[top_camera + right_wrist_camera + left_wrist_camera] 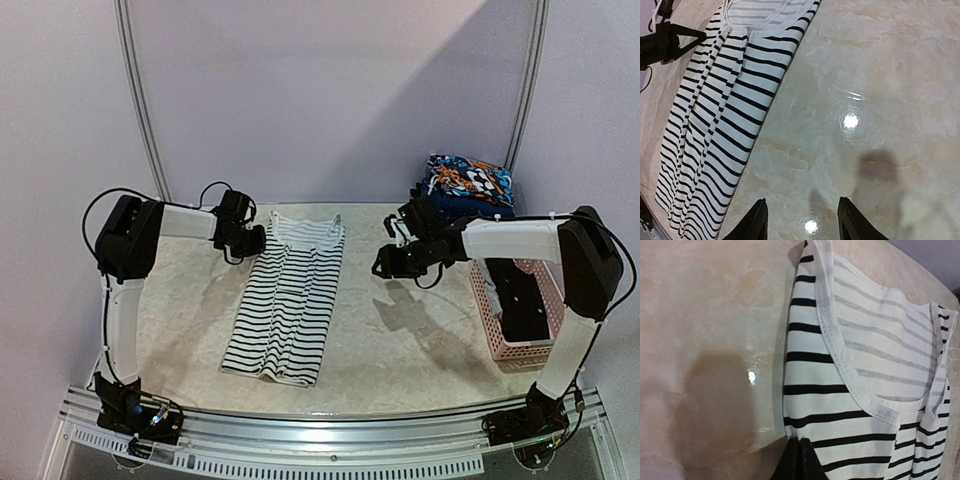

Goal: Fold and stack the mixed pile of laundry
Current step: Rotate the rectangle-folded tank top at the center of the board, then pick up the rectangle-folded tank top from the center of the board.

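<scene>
The black-and-white striped garment (pixel 285 300) lies flat on the table, spread out unfolded with its neckline at the far end. My left gripper (pixel 255 240) is at the garment's upper left edge. In the left wrist view its fingertips (pixel 801 440) are closed together on the edge of the striped cloth (pixel 860 365), which puckers there. My right gripper (pixel 385 265) hovers open and empty over bare table to the right of the garment (pixel 730 100); its tips (pixel 802 207) stand wide apart. A black garment (pixel 520 300) lies in the basket. No grey garment shows.
A pink lattice basket (pixel 515 350) stands at the right edge under my right arm. A folded stack of colourful patterned and dark blue cloth (pixel 470 185) sits at the back right. My left gripper also shows in the right wrist view (pixel 690 37).
</scene>
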Robot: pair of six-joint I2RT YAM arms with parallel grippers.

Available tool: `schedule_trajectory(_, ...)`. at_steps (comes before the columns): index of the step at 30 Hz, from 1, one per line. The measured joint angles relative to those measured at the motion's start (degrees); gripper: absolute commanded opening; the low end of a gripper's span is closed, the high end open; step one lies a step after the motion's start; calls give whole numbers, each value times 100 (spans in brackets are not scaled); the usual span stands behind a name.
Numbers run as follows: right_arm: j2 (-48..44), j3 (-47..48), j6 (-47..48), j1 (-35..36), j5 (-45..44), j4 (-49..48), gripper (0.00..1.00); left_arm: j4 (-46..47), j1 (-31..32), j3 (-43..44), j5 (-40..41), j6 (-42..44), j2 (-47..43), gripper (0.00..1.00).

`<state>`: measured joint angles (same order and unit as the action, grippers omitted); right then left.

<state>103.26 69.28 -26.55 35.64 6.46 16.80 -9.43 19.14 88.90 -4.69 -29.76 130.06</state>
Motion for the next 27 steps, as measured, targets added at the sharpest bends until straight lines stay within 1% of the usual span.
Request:
schedule_trajectory(6, 22, 107, -2, 297, 74, 28, 48, 459, -2, -682, -11, -120, -387, 31)
schedule_trajectory(12, 61, 79, -55, 765, 155, 28, 48, 579, -2, -1561, -20, -81, -1049, 45)
schedule_trajectory(15, 61, -79, -125, 1012, 155, 26, 48, 678, 13, -2184, 42, -63, -1593, 48)
schedule_trajectory(20, 61, -328, -238, 1414, 162, 50, 49, 730, 129, -3112, 262, -31, -2590, 49)
schedule_trajectory(24, 61, -369, -304, 1766, 186, 52, 49, 730, 400, -3805, 533, -24, -3355, 49)
schedule_trajectory(27, 61, -415, -350, 1961, 238, 39, 49, 704, 721, -4310, 732, -28, -3882, 49)
